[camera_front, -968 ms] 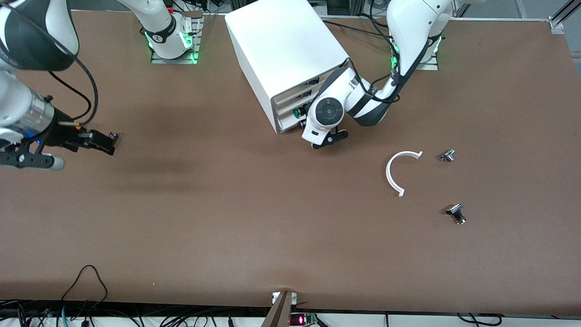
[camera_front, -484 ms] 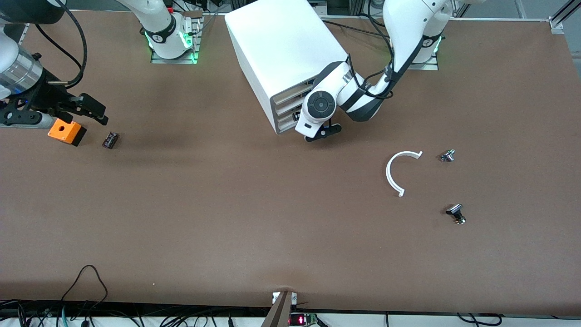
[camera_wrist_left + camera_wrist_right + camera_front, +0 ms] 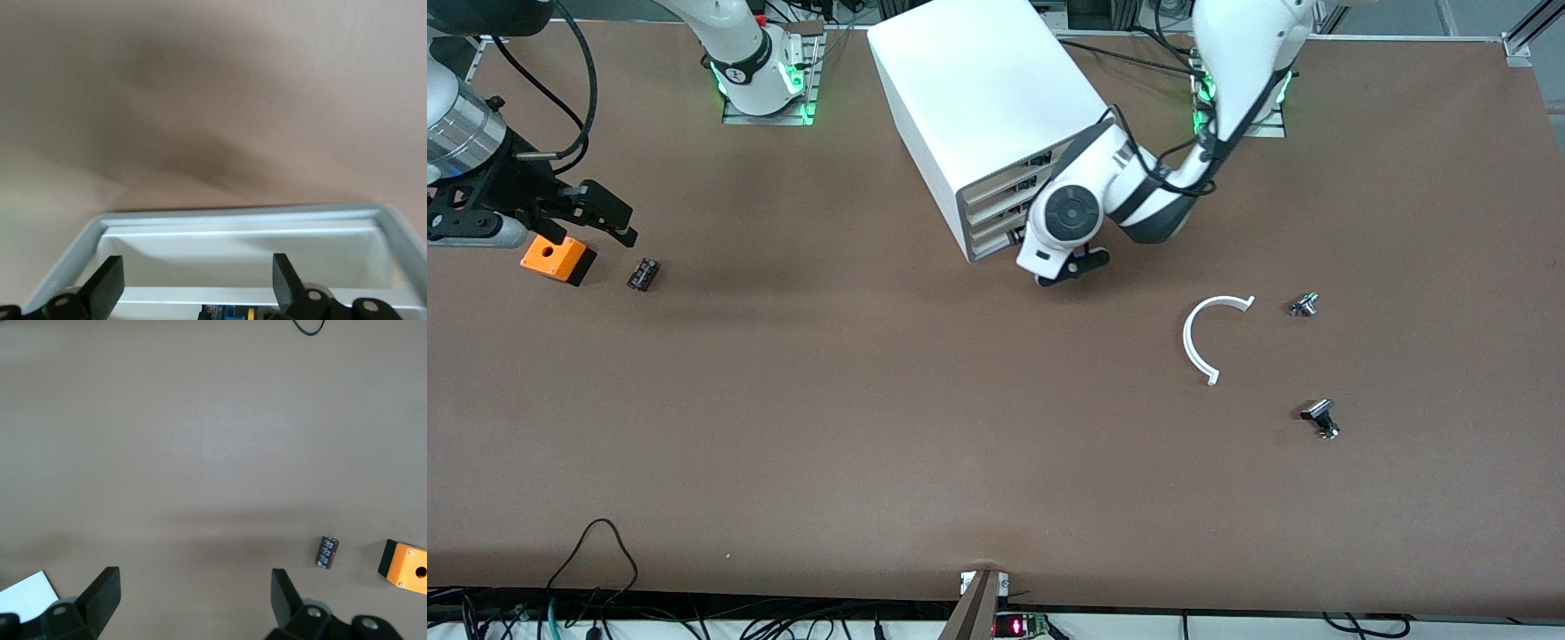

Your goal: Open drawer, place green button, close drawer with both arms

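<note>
The white cabinet (image 3: 978, 89) stands toward the arms' bases. The left arm's hand covers most of its lowest drawer (image 3: 989, 242). My left gripper (image 3: 1018, 236) is at that drawer's front. In the left wrist view it (image 3: 197, 267) is open and empty over the cabinet's white compartment (image 3: 240, 215), with no drawer pulled out. No green-capped button shows in any view; it is hidden. My right gripper (image 3: 609, 213) is open and empty over the table at the right arm's end. It also shows in the right wrist view (image 3: 193, 587).
An orange box with a hole (image 3: 558, 259) (image 3: 407, 568) and a small dark cylinder (image 3: 643, 274) (image 3: 327, 552) lie beside the right gripper. A white curved strip (image 3: 1199, 342) and two small knobs (image 3: 1304, 305) (image 3: 1320, 418) lie toward the left arm's end. Cables hang at the near edge.
A green cap showed at the left gripper one second ago and is gone from view. The left hand pushed toward the cabinet, then drew back. The right gripper rose a little and no longer hides the orange box.
</note>
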Controlling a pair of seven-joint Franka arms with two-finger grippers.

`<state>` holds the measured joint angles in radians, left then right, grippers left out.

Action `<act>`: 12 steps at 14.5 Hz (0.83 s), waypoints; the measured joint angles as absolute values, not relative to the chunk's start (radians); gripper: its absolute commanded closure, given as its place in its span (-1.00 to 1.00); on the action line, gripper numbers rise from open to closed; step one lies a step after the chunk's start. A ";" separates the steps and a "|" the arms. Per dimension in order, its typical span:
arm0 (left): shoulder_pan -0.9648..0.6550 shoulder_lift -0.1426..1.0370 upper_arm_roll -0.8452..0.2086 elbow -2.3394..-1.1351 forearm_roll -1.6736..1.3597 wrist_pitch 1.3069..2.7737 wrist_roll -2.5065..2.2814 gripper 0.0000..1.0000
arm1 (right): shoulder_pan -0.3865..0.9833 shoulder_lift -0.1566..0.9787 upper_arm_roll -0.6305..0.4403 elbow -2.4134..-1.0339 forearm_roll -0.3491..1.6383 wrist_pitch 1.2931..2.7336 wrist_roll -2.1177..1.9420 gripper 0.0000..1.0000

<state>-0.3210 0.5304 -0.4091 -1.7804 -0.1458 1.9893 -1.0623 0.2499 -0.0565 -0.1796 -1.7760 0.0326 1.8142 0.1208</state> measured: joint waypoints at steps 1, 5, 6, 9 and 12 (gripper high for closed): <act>-0.281 0.514 -0.409 -1.756 -0.138 1.961 -1.038 -0.96 | 0.251 -0.055 -0.180 -1.776 0.033 1.814 0.127 -1.00; -0.163 0.480 -0.411 -1.578 -0.026 1.714 -0.905 -0.96 | 0.251 -0.040 -0.180 -1.764 0.033 1.814 0.140 -1.00; -0.142 0.475 -0.411 -1.529 -0.006 1.647 -0.852 -0.96 | 0.252 -0.036 -0.180 -1.762 0.033 1.814 0.145 -1.00; -0.063 0.456 -0.410 -1.408 0.049 1.508 -0.642 -0.96 | 0.242 -0.030 -0.173 -1.762 0.033 1.814 0.155 -1.00; 0.044 0.420 -0.409 -1.355 0.064 1.475 -0.402 -0.98 | 0.137 -0.030 -0.059 -1.760 0.032 1.814 0.157 -1.00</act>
<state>0.0441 0.4201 -0.4092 -1.3552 0.0640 1.4750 -0.4017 0.1372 -0.0298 -0.0590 -1.7596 0.0318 1.8139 0.1566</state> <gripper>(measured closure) 0.013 0.000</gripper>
